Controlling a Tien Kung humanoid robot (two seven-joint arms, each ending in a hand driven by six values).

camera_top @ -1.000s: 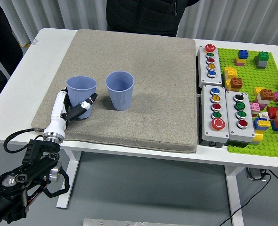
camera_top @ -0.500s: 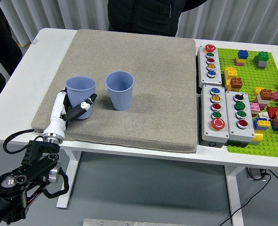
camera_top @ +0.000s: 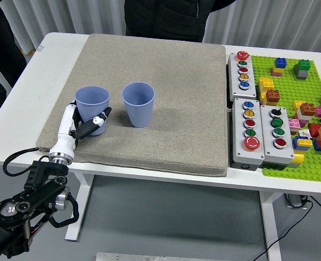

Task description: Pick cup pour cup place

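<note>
Two identical pale blue ribbed cups stand upright and open-topped on the grey mat (camera_top: 166, 81), side by side but apart. The left cup (camera_top: 92, 109) sits near the mat's front left corner; the right cup (camera_top: 138, 103) stands beside it. The left hand (camera_top: 80, 128) grips the left cup's lower wall, fingers wrapped around it. The cup hides the far fingers, and its base cannot be made out.

Second cup (camera_top: 138, 103) stands beside (mat (camera_top: 187, 70) beyond bare).
</note>
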